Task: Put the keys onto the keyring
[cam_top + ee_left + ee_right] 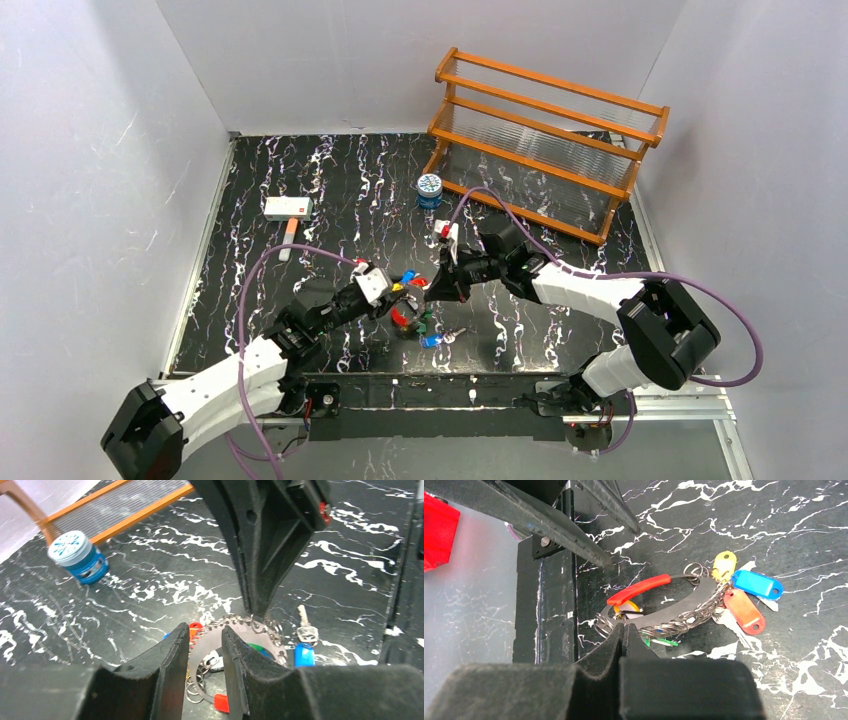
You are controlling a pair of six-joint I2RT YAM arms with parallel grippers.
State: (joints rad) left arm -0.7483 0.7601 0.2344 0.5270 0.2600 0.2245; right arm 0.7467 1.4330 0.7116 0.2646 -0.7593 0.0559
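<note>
Judging by how things lie, we are in the middle of the threading step. Our right gripper (624, 628) has its jaws fully closed, pinching the near rim of the large thin silvery-grey metal keyring (674, 607). That keyring sits mid-way across the black white-veined marble tabletop (330, 180), between the two arms. Our left gripper (205, 631) hovers just over the opposite side, jaws part-way apart, with nothing between them that we can make out; we see the keyring through the gap. The small metal keys (756, 584) with blue, yellow, red and green plastic tags cluster around and against the keyring, on a string of little split rings. Whether each is truly threaded on we cannot tell. Next, we reckon, the left gripper must close on the keyring too, and then the right gripper lets go.
</note>
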